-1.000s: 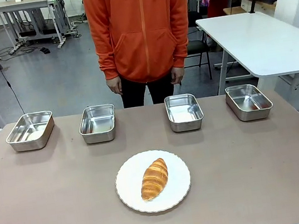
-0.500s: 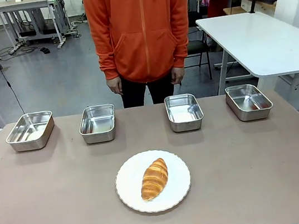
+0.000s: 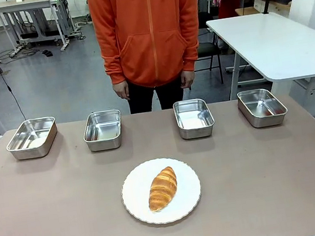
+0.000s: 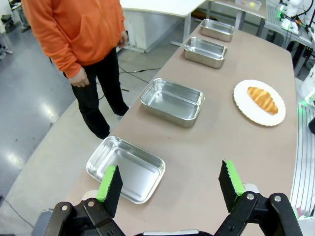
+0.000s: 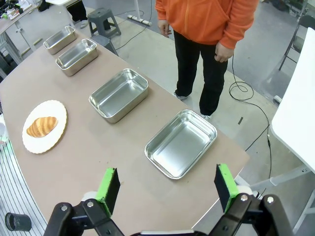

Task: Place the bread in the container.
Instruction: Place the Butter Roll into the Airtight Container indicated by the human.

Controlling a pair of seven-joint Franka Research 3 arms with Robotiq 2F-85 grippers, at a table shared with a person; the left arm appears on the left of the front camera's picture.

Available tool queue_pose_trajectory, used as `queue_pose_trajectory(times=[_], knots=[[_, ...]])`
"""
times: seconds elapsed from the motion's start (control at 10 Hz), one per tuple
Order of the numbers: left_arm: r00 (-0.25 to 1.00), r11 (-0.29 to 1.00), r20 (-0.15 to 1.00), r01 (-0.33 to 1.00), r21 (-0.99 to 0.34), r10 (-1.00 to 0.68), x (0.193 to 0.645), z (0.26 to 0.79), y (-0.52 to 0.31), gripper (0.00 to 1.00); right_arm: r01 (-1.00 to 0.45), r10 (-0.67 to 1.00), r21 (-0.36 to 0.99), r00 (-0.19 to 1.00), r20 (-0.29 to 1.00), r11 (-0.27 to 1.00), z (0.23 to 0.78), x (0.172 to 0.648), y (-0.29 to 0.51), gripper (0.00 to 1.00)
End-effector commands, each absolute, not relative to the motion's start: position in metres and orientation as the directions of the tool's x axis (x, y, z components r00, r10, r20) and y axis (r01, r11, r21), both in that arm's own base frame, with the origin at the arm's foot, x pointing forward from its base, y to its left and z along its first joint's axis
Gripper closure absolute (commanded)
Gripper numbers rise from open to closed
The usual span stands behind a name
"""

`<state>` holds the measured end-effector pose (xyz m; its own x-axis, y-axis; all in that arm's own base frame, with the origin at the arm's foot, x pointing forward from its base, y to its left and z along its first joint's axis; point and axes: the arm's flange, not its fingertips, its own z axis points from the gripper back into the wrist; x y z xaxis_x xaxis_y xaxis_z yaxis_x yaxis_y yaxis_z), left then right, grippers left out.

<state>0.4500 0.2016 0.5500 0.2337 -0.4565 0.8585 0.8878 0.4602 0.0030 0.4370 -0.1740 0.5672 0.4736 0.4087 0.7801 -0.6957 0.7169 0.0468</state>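
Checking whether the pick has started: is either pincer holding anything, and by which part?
Nothing is held. The left pincer and the right pincer stand open and empty; the bread lies on the plate.

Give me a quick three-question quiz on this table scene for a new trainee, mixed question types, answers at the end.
1. Fill in: ___ steel trays stand in a row along the far side of the table.
2. Multiple choice: the croissant lies A) in a steel tray, B) on the white plate, C) on the bare table.
3. True or false: the left tool and the right tool both stand open, holding nothing.
Key: 1 four; 2 B; 3 true.
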Motion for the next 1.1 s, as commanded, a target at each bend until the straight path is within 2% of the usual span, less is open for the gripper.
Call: queue_pose_trajectory(times=[0.0, 1.0], knots=[[0.228, 0.461, 0.86, 0.888, 0.009, -0.456, 0.45, 0.5516, 0.2012, 0.0, -0.701, 0.397, 0.048, 0.457, 0.796, 0.712, 0.5679, 0.4385, -0.1737, 0.0], [0.228, 0.461, 0.86, 0.888, 0.009, -0.456, 0.45, 0.5516, 0.2012, 0.0, -0.701, 0.397, 0.048, 0.457, 0.796, 0.712, 0.5679, 0.4385, -0.1737, 0.0]])
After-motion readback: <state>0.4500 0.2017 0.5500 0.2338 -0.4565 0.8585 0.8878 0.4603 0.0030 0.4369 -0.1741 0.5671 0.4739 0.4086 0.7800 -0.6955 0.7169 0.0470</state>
